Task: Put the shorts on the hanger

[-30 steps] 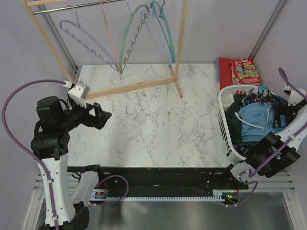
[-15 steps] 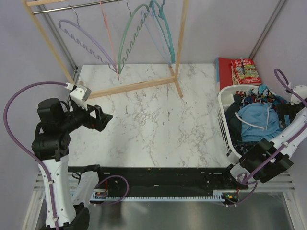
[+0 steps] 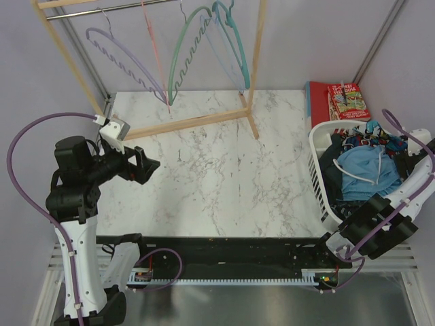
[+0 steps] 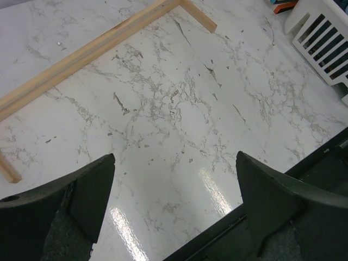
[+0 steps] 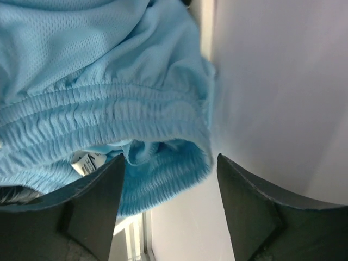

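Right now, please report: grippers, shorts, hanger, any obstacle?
Left gripper open, empty, over table. Right gripper open at waistband of shorts, not gripping. Shorts in basket, on dark clothes. Hanger on rack, bare.

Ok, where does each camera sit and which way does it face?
Top external: fixed above and behind the arms, looking down on the table, the rack with the hanger and the basket; both arms show.
Left wrist: on the left arm, facing down at marble and the rack's wooden base; the open left pincer frames the bottom.
Right wrist: on the right arm, close over the shorts waistband; the open right pincer shows.
Shared: top and left wrist both see rack base and basket.
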{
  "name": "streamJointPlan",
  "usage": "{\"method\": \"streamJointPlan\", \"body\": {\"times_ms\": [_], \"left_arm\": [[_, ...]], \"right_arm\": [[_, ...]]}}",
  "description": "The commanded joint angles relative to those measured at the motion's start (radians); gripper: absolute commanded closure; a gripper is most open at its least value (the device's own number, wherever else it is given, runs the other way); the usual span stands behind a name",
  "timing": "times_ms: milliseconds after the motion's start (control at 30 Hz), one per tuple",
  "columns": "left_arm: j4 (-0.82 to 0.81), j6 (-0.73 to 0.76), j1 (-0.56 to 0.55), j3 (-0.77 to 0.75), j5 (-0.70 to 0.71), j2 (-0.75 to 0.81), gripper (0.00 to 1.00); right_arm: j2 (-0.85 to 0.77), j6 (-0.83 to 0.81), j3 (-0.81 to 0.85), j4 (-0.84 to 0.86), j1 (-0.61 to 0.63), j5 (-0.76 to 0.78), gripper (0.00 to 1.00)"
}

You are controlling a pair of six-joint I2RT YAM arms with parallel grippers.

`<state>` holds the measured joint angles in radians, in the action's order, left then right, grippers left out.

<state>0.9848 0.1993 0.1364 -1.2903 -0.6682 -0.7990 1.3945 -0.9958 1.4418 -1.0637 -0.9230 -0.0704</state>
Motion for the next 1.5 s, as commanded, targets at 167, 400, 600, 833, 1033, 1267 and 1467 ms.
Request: {"method": "streamJointPlan", "body": {"times_ms": [167, 400, 600, 833, 1033, 1267, 1467], "left_arm": [[-0.035, -0.026, 0.006, -0.040, -0.037, -0.011, 0.02], [-0.043, -0.067, 0.005, -0.079, -0.034, -0.032, 0.03], [-0.044, -0.126, 0.005, -0.144, -0.070, -0.063, 0.03], [-0.049, -0.245, 0.005, -0.233, -0.093, -0.117, 0.03], [-0.072, -0.363, 0.006, -0.264, -0.175, -0.158, 0.04], [-0.097, -0.402, 0.006, -0.274, -0.195, -0.157, 0.04], [-0.106, -0.384, 0.005, -0.258, -0.240, -0.146, 0.04]], "right_arm": [[-0.012, -0.007, -0.133, 0.123, -0.002, 0.063, 0.50], [-0.020, 0.098, 0.093, 0.091, 0.003, -0.063, 1.00], [0.032, 0.317, 0.538, 0.065, 0.030, -0.317, 1.00], [0.020, 0.734, 0.772, 0.441, 0.131, -0.686, 1.00], [0.015, 1.587, 0.735, 1.276, 0.159, -0.969, 1.00], [0.023, 1.725, 0.674, 1.254, 0.493, -1.031, 1.00], [-0.038, 1.333, 0.488, 0.819, 0.851, -0.944, 1.00]]}}
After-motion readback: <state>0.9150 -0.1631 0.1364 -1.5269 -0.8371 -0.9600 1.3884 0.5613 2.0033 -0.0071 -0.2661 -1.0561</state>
